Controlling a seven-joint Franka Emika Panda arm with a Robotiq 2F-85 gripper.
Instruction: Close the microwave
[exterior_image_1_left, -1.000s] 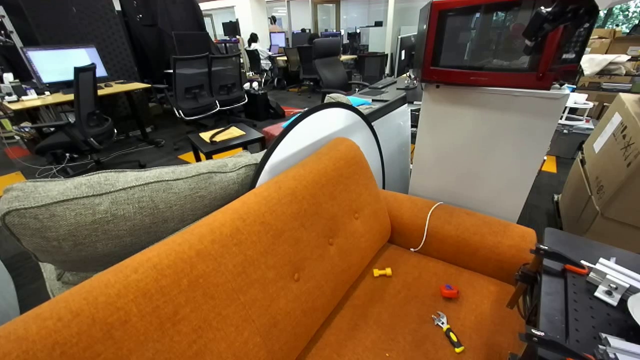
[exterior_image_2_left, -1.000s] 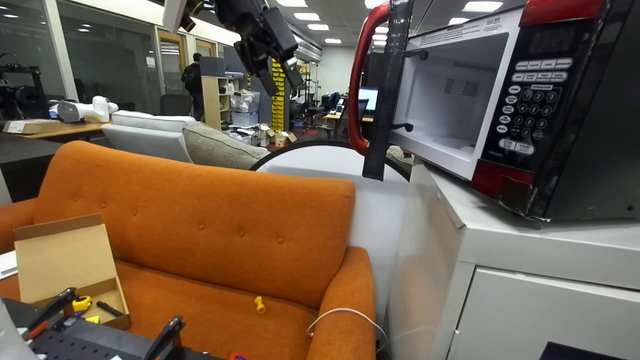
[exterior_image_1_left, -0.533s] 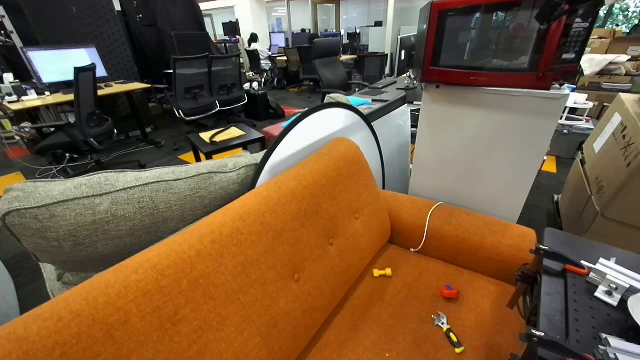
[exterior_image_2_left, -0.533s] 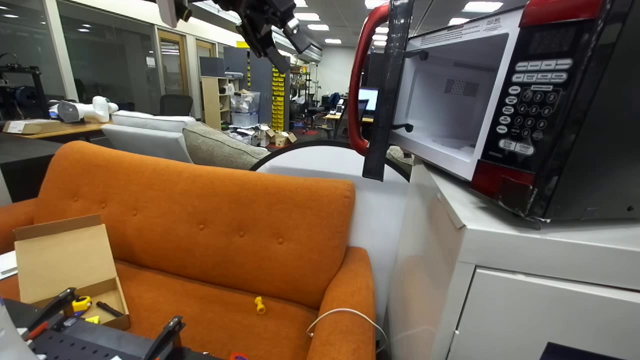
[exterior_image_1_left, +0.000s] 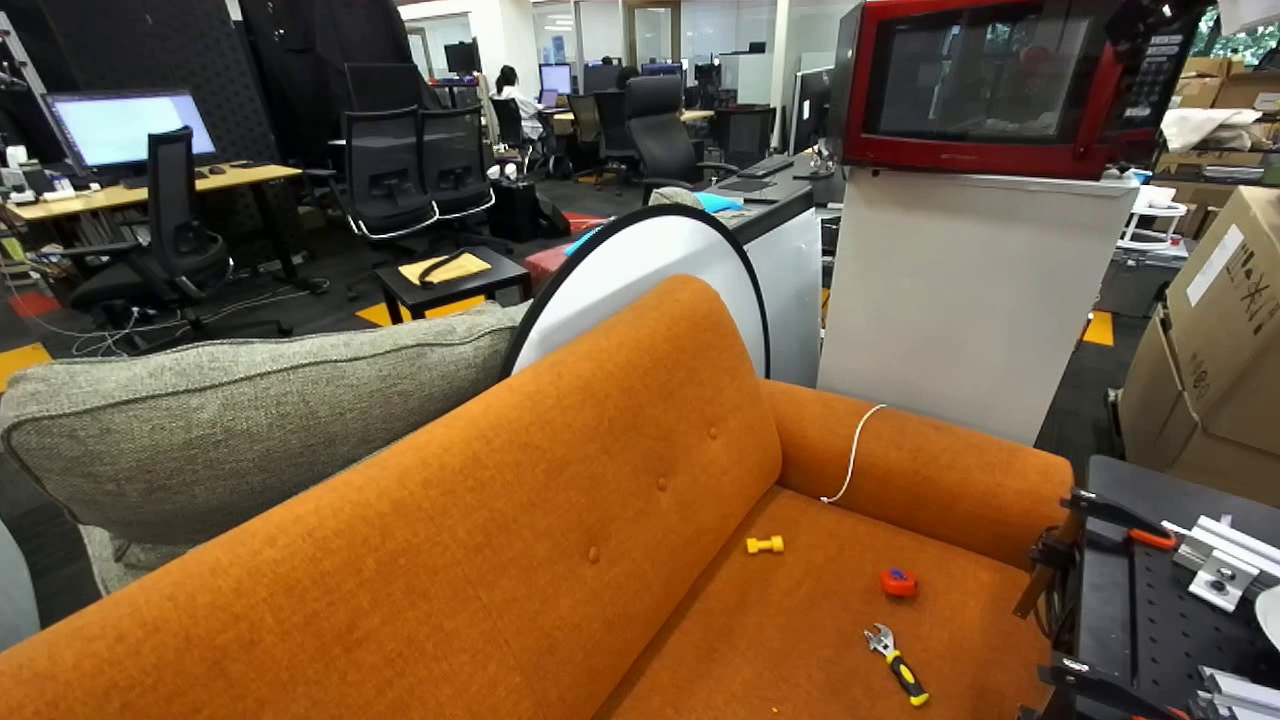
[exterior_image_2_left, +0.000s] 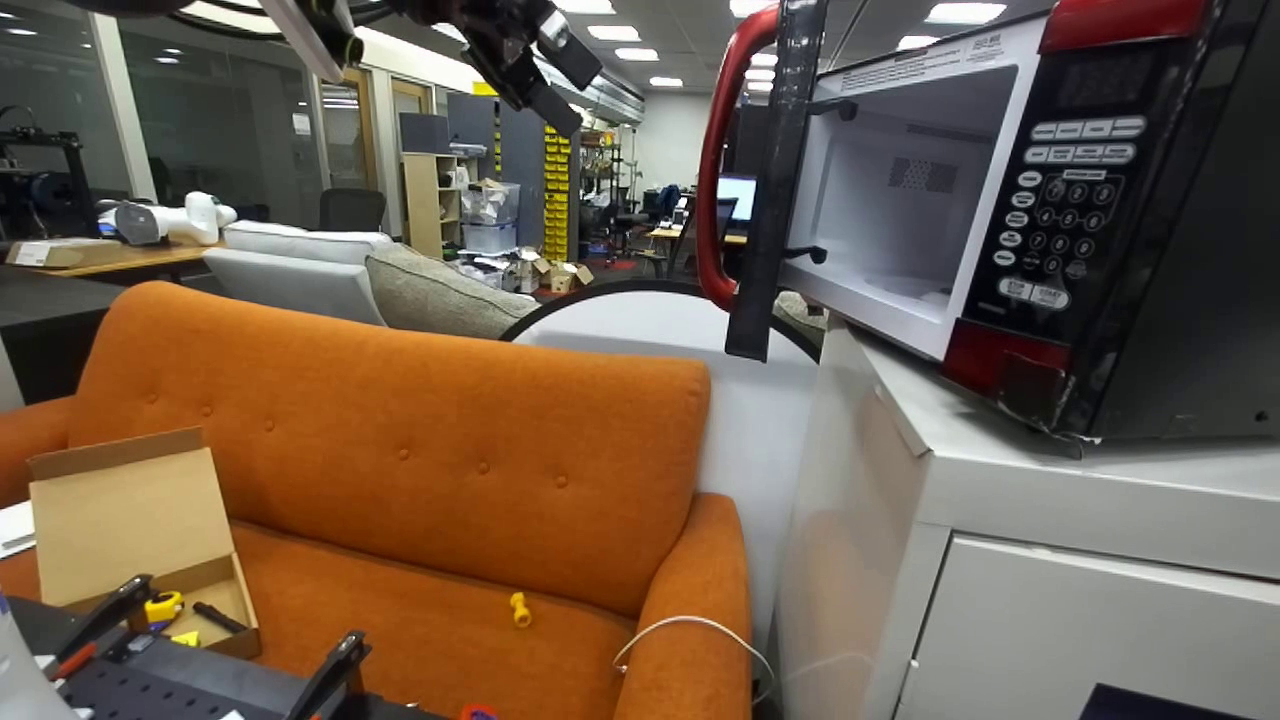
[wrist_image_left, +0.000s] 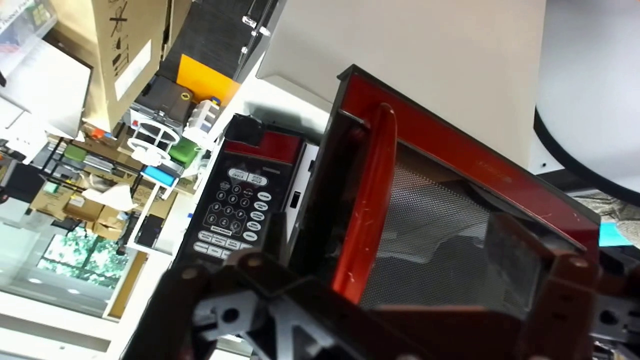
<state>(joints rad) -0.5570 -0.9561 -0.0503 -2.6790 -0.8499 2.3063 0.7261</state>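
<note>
Orange fabric covers a long button-backed sofa, and on its seat lie a yellow dumbbell-shaped piece, a small blue-marked red object and a silver, black and yellow adjustable wrench. A thin white cord hangs over the armrest, and in front of the seat stands a black perforated desk bearing black clamps. Beyond the armrest a tall, flat-sided white cabinet carries the boxy glossy red microwave oven; its dark-glass door stands swung out from the white cavity. Behind the sofa rise a round, black-rimmed white panel and a grey woven cushion, with black mesh chairs, glass partitions and yellow bins deeper in the room.

The black two-fingered gripper hangs in the air, released, its fingers spread apart and clear of the microwave; in the wrist view the curved red handle shows between them. In an exterior view the gripper's dark shape runs off the top edge and blends with the black control strip, so the fingers are hard to make out there. In an exterior view the white-and-black robot arm is mostly cut off at the top, and the microwave's side runs past the frame. The wrist view's blurred gripper hides one end of the handle.
</note>
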